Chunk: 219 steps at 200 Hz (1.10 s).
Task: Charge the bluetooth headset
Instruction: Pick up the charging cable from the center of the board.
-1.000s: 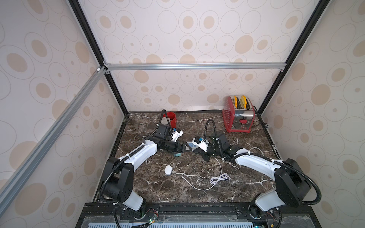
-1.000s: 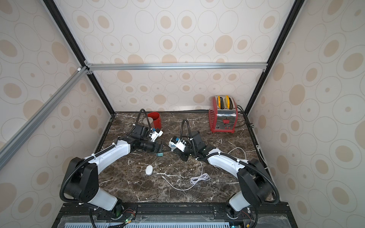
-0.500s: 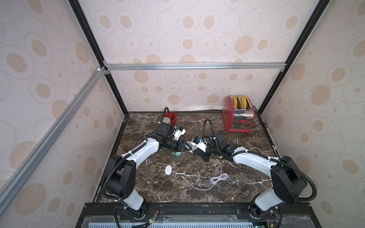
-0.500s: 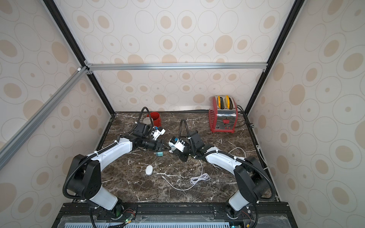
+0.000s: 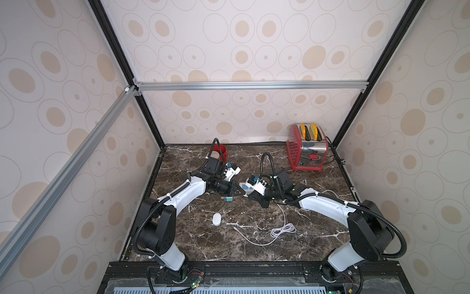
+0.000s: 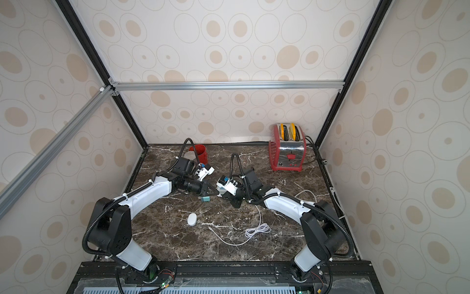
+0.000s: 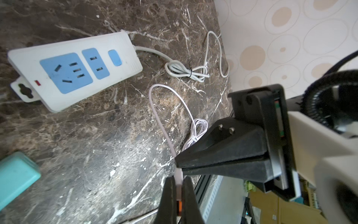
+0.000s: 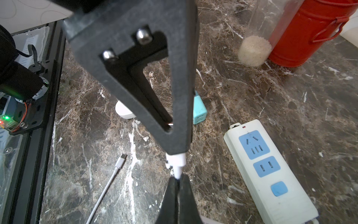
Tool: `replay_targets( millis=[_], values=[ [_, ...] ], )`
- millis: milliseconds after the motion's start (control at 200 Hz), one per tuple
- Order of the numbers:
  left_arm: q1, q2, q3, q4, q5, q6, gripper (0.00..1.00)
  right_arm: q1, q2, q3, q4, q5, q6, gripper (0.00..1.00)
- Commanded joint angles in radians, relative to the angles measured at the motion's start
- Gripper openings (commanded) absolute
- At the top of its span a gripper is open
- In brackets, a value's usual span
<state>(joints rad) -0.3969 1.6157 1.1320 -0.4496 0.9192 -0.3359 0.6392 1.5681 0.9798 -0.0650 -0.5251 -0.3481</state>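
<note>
The bluetooth headset (image 5: 217, 219) (image 6: 192, 219), a small white oval case, lies on the marble in front of both arms, untouched. In the right wrist view the headset (image 8: 124, 113) is partly hidden by a finger. My left gripper (image 7: 179, 177) (image 5: 238, 191) is shut on the white USB plug (image 8: 175, 159) of the charging cable (image 5: 279, 229). My right gripper (image 8: 177, 176) (image 5: 251, 195) is shut on the same cable just behind that plug, tip to tip with the left. The teal charger cube (image 5: 228, 199) (image 7: 15, 174) lies loose beside them.
A white power strip (image 7: 77, 69) (image 8: 271, 170) with blue sockets lies behind the grippers, its cord bundled (image 7: 186, 71). The cable's small free end (image 8: 122, 158) rests on the marble. A red toaster (image 5: 306, 150) stands back right; a red tin (image 5: 221, 151) and a clear tube of grains (image 8: 255, 50) back left.
My left gripper has moved in toward the right gripper and closed from open onto the cable's USB plug. The right gripper has stayed shut on the cable.
</note>
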Motion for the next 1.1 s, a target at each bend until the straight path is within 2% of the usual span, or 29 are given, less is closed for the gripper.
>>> replay_targets(
  millis=[0,115,155,195,295,351,386,506,631,791,896,1092],
  values=[
    [-0.006,0.011,0.032,-0.004,-0.005,0.009,0.0,-0.003,-0.003,0.01,-0.002,-0.035,-0.006,0.0],
    [-0.005,0.001,0.022,0.014,-0.012,-0.001,0.0,-0.003,-0.016,-0.008,0.047,-0.024,0.015,0.0],
    [-0.005,-0.01,0.015,0.029,-0.014,-0.009,0.0,-0.004,-0.029,-0.023,0.081,-0.009,0.027,0.06],
    [-0.005,-0.024,0.008,0.049,-0.019,-0.021,0.0,-0.013,-0.048,-0.047,0.126,-0.006,0.041,0.16],
    [-0.001,-0.046,0.004,0.077,-0.026,-0.051,0.0,-0.055,-0.124,-0.151,0.32,-0.006,0.095,0.51],
    [0.005,-0.047,0.007,0.097,-0.014,-0.076,0.0,-0.077,-0.164,-0.236,0.484,-0.003,0.115,0.63],
    [0.008,-0.046,0.01,0.113,-0.001,-0.097,0.0,-0.083,-0.182,-0.285,0.582,-0.006,0.103,0.66],
    [0.013,-0.03,0.017,0.203,0.086,-0.17,0.0,-0.107,-0.199,-0.354,0.774,-0.006,0.081,0.68],
    [0.02,-0.015,0.055,0.227,0.15,-0.202,0.0,-0.138,-0.174,-0.386,0.966,-0.093,0.106,0.66],
    [0.032,-0.022,0.068,0.349,0.19,-0.304,0.0,-0.138,-0.138,-0.356,0.982,-0.142,0.069,0.62],
    [0.033,-0.023,0.061,0.448,0.201,-0.379,0.0,-0.139,-0.089,-0.342,1.013,-0.158,0.049,0.54],
    [0.033,-0.02,0.062,0.48,0.202,-0.416,0.0,-0.139,-0.007,-0.34,1.141,-0.164,0.072,0.42]
  ],
)
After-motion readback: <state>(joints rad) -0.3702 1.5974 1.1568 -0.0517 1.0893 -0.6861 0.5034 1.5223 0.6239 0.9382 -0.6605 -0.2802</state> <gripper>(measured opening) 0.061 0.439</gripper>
